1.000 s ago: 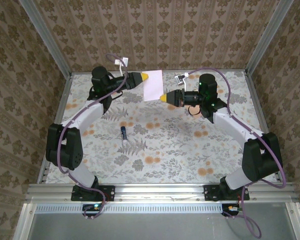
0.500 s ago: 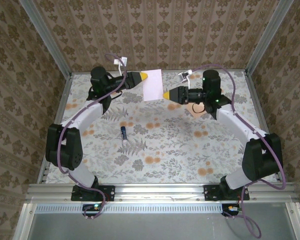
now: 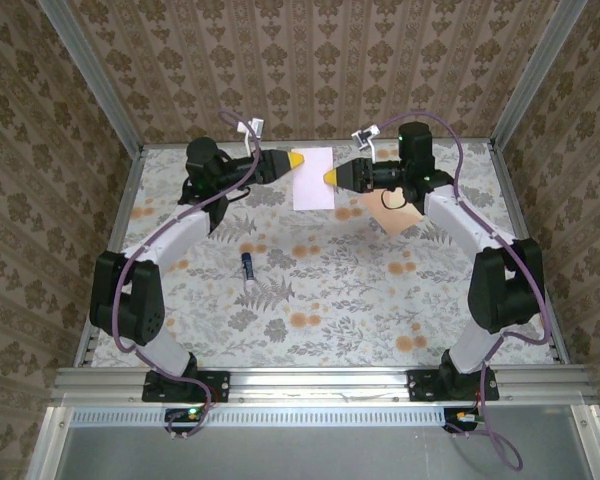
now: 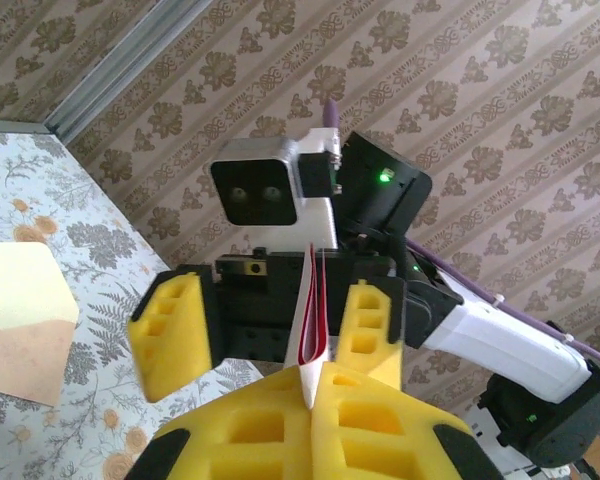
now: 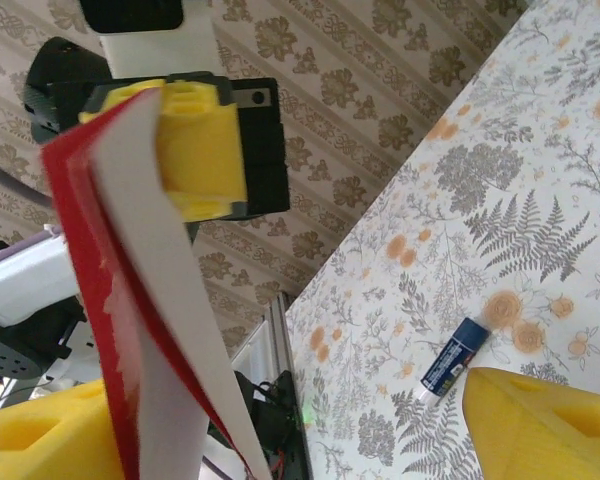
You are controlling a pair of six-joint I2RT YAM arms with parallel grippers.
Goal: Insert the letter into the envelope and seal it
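Note:
The letter [image 3: 313, 178], a pale sheet with a red border, hangs in the air near the far edge of the table. My left gripper [image 3: 296, 159] is shut on its left edge; in the left wrist view its yellow fingers [image 4: 310, 385] pinch the folded sheet [image 4: 315, 300]. My right gripper [image 3: 331, 177] stands open at the sheet's right edge. In the left wrist view the sheet stands between its spread fingers [image 4: 170, 320]. In the right wrist view the letter [image 5: 160, 300] stands close to the left finger. The peach envelope [image 3: 400, 218] lies flat under the right arm.
A blue glue stick [image 3: 247, 267] lies left of the table's middle, also seen on the floral cloth from the right wrist [image 5: 455, 368]. Patterned walls and metal rails close in the far side. The envelope [image 4: 20, 310] lies at the left of the left wrist view.
My right gripper let go of the letter's lower right corner, opened, and moved toward the far wall. The left gripper shifted the letter slightly right. The envelope came further into sight under the right arm.

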